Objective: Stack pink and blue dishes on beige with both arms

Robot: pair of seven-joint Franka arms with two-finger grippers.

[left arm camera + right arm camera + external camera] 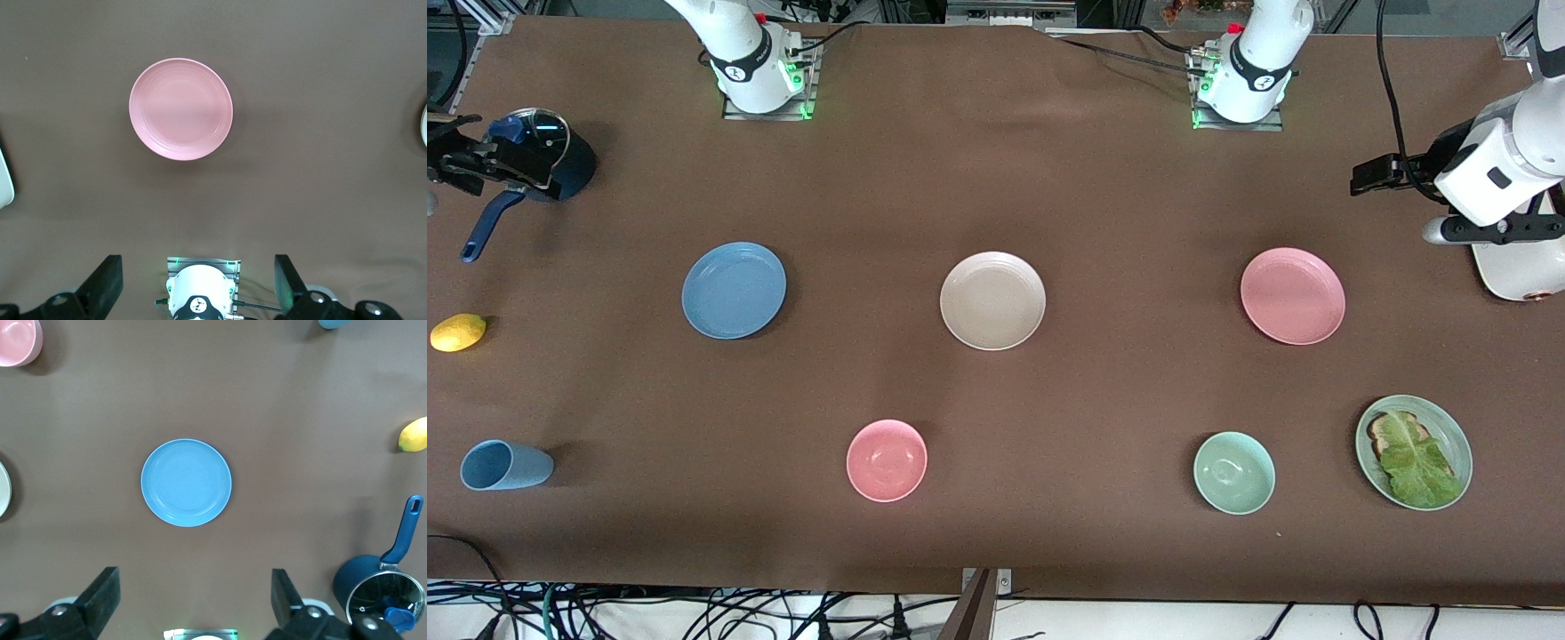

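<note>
Left gripper and right gripper are hovering, fingers spread. The pink plate and blue plate are looking rigid, light and slick; a rim grip at 12 o'clock is likely suiting them.

No words, numbers or brands can be read; each arm base bears only a small round emblem, too small to make out.

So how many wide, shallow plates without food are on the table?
3, in one row: the blue plate toward the right arm's end, the beige plate in the middle, the pink plate toward the left arm's end. None seems hidden.
</note>
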